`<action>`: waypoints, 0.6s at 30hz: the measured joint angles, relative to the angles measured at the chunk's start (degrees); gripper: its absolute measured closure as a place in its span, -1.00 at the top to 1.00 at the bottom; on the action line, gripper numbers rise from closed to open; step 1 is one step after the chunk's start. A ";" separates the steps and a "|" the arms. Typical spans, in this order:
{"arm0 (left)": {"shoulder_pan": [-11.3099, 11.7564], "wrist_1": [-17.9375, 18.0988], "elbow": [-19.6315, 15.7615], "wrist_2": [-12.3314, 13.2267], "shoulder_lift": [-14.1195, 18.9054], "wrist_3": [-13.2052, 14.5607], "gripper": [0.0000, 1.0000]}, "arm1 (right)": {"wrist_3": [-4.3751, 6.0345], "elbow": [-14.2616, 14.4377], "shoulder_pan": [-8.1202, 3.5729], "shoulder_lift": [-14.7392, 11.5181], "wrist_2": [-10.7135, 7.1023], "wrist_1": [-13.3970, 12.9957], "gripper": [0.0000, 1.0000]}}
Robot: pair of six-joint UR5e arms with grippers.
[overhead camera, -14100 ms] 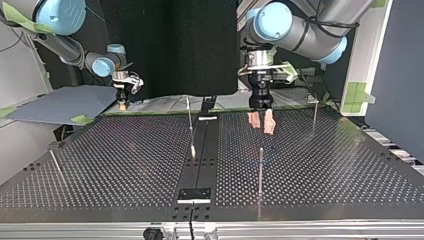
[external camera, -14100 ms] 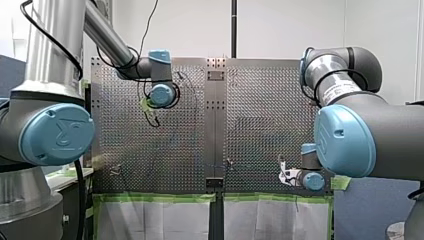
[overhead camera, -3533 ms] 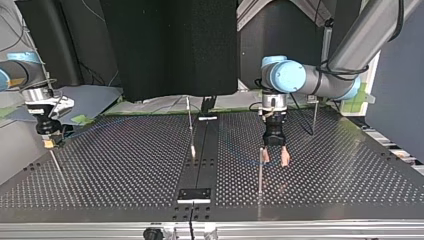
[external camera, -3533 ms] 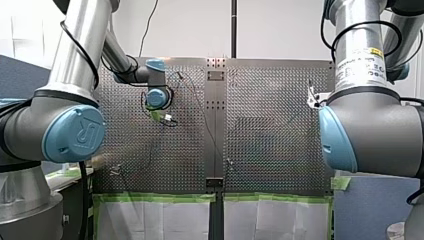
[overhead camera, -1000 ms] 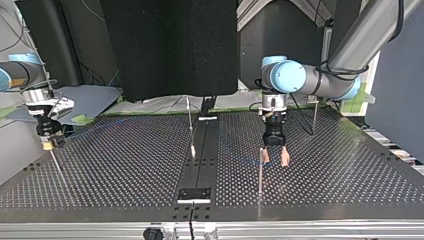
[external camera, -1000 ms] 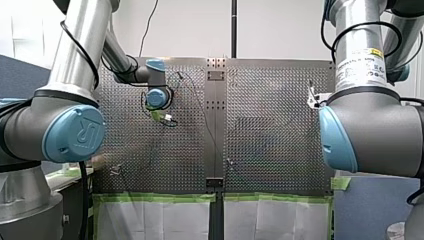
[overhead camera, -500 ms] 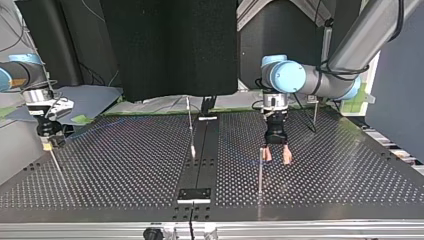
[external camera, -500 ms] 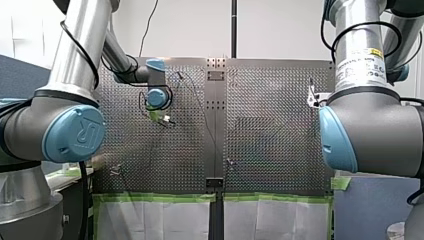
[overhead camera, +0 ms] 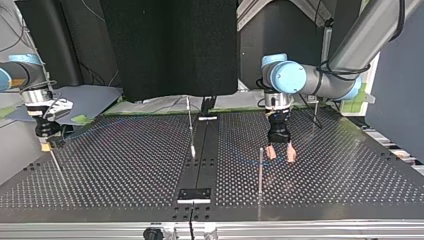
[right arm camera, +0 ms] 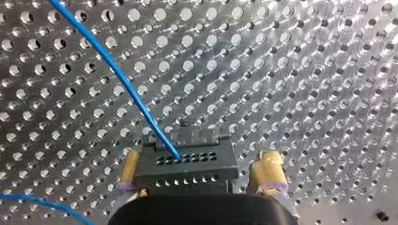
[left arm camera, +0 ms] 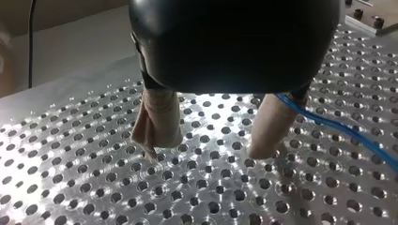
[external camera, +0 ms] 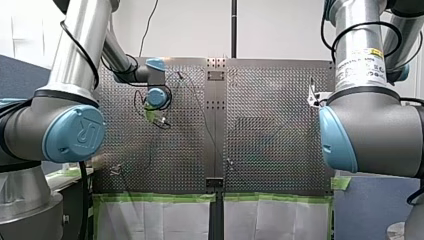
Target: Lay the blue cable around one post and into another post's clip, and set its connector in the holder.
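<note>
Nearest, a thin post (overhead camera: 260, 170) stands on the holey table (overhead camera: 325, 200). Just behind the post and a bit to one side, my left gripper (overhead camera: 281, 154) hangs low, its two tan pads (left arm camera: 157, 119) wide apart with nothing between them. The blue cable (left arm camera: 338, 129) runs past the outside of one pad. Far off on the post's other side, my right gripper (overhead camera: 46, 145) grips the black connector (right arm camera: 185, 166) between yellow pads (right arm camera: 268, 168), and the cable goes into it.
</note>
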 joint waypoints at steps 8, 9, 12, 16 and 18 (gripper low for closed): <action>-0.26 -0.28 0.24 -0.04 1.15 1.85 1.00 | 0.00 -0.01 -0.04 0.00 0.00 -0.04 1.00; -0.29 -0.28 0.27 0.14 1.30 1.85 1.00 | 0.01 -0.01 -0.04 0.00 -0.01 -0.04 1.00; -0.40 -0.19 0.31 1.12 1.61 1.19 1.00 | 0.00 -0.01 -0.04 0.00 -0.01 0.00 1.00; -0.52 -0.10 0.31 2.83 1.72 -0.43 1.00 | 0.01 -0.01 -0.04 -0.01 -0.01 0.10 1.00; -0.55 -0.20 0.32 3.83 1.73 -1.42 1.00 | 0.00 -0.01 -0.04 0.00 -0.01 0.15 1.00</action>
